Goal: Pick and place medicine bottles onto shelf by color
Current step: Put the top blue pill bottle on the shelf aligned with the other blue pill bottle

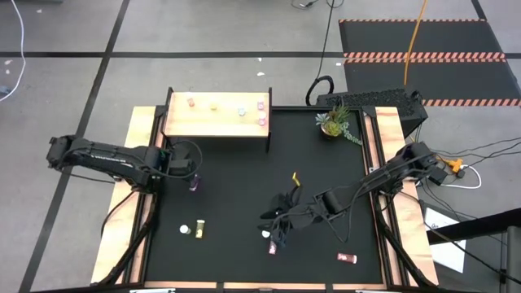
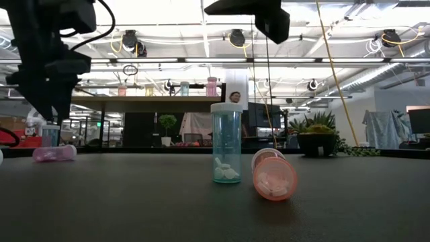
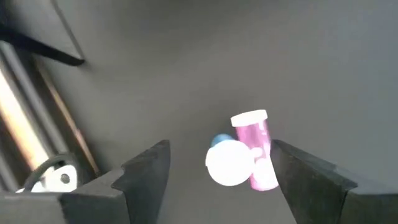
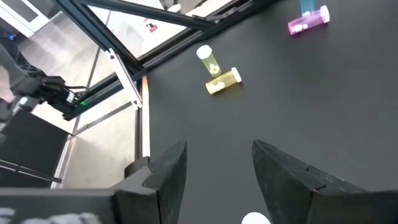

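Observation:
The shelf (image 1: 218, 122) stands at the far left with several medicine bottles on it, among them a pink one (image 1: 261, 120). My left gripper (image 3: 221, 152) hangs open, pointing down over a lying pink bottle (image 3: 260, 149) and an upright blue one with a white cap (image 3: 229, 163); both rest on the black mat (image 1: 236, 195), apart from the fingers. My right gripper (image 4: 219, 152) is open and holds nothing, above a teal upright bottle (image 2: 226, 143) and a pink bottle on its side (image 2: 273, 176). One yellow bottle stands and another lies near the front left.
A red bottle (image 1: 348, 258) lies at the front right. A small potted plant (image 1: 334, 122) stands at the far right, and a small yellow part sits on my right gripper. Wooden rails (image 1: 395, 187) line both sides. Cables trail from the right arm.

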Tool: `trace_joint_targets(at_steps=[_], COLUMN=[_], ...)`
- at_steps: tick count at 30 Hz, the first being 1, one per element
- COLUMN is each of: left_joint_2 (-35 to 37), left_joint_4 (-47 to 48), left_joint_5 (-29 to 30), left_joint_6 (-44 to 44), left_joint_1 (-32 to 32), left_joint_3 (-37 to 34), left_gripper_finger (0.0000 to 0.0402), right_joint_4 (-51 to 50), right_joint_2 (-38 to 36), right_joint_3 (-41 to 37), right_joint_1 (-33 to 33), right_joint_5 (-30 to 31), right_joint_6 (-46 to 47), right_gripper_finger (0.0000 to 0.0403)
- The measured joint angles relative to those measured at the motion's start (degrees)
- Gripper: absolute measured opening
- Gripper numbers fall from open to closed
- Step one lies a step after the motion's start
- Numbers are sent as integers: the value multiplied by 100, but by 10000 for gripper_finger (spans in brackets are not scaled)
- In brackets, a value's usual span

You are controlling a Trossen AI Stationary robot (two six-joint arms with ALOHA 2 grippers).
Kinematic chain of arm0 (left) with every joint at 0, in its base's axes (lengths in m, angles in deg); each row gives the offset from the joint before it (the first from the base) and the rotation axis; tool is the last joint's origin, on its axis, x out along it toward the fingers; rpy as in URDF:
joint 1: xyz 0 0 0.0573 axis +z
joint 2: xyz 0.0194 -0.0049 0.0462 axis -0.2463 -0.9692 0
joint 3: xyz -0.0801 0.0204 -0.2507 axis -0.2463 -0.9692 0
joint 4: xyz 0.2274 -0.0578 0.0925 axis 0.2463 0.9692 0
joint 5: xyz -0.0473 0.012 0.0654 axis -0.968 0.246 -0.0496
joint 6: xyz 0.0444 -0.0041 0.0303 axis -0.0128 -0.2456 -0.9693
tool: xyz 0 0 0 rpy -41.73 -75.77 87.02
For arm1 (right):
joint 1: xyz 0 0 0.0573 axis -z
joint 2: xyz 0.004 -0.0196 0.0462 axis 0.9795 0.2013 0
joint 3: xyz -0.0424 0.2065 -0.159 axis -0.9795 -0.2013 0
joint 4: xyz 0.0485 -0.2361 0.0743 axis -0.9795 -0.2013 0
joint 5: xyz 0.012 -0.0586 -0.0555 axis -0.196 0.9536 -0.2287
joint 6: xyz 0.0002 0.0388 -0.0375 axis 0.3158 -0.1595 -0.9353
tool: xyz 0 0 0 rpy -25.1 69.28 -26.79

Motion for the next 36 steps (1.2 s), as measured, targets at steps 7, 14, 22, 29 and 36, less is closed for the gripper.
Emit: trace_joint_targets(at_steps=[7, 14, 22, 29, 36], left_joint_2=[-374, -657, -715, -754, -752], left_joint_4=[-136, -146, -282, -253, -248], left_joint_5=[-62, -207, -323, -347, -338], left_joint_6=[-209, -409, -531, -549, -713], left_joint_1=[-27, -117, -117, -174, -172], left_joint_3=[0, 0, 0, 0, 0], left_gripper_finger=[223, 205, 185, 146, 122], right_joint_4=[-8, -28, -51, -47, -43], right_joint_2=[-255, -420, -452, -452, -452], right_joint_3=[0, 2, 2, 0, 0], right_joint_1=[-15, -196, -247, -247, -247], right_joint_5=[217, 724, 924, 924, 926], right_joint_6=[-26, -44, -24, 18, 39], right_gripper_finger=[176, 176, 176, 176, 176])
